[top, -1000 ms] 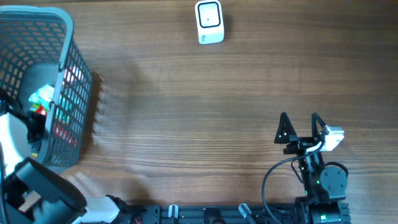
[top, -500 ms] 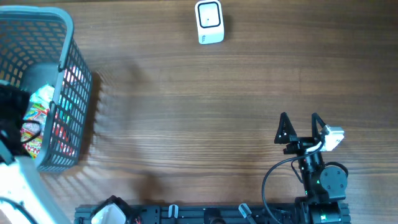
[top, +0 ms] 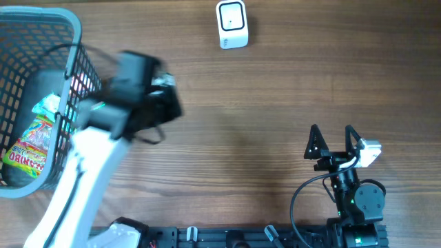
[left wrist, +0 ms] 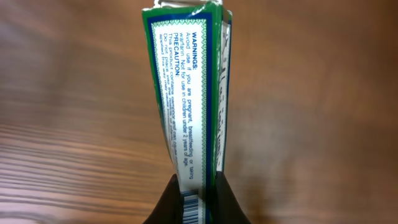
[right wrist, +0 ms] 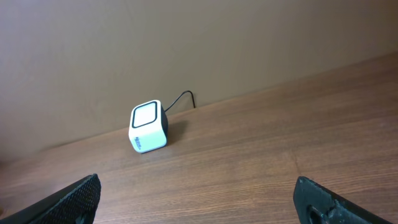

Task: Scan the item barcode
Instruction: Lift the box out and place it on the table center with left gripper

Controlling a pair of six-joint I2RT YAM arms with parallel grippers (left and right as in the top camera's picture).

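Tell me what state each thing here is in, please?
Green-and-white printed carton: gripped at its barcode end.
Left gripper: shut on the carton.
Right gripper: open, empty.
Grey plastic mesh basket: holding a colourful snack bag.
White cube scanner: standing alone, cable attached.

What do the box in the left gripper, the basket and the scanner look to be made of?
The box looks like thin printed cardboard, slightly glossy, with creased, folded edges. The basket seems to be moulded plastic, grey-blue and matte, with open mesh walls. The scanner appears to be hard white plastic, smooth, with a dark-framed window.
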